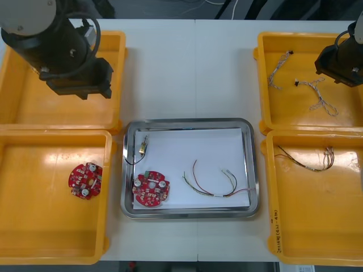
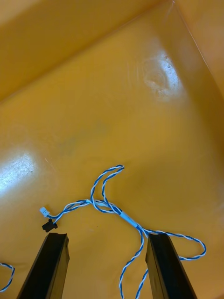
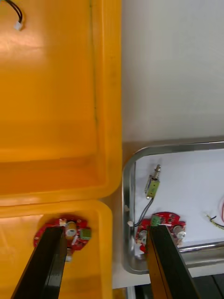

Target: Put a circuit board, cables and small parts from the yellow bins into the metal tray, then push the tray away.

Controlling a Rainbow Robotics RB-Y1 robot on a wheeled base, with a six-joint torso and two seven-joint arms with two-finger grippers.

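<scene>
Currently metal tray (image 1: 127,170) holds circuit board (image 1: 151,190), cable (image 1: 214,195), small metal part (image 1: 143,147).

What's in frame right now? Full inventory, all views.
Yellow bins: 4, yellow, two at each table side.
Metal tray: 1, shiny rim, white inside, between bins.
Circuit boards: 2, red, one in tray's near-left corner, one in near-left bin.
Small metal part: 1, metallic, black lead, tray's far-left corner.
Red and yellow cable: 1, tray, right of board.
Blue and white cables: 2, far-right bin.
Dark cable: 1, colours unclear, near-right bin.
Black cable: 1, far-left bin.
Left gripper: black, jaws open, above far-left bin.
Right gripper: black, jaws open, above far-right bin.
</scene>
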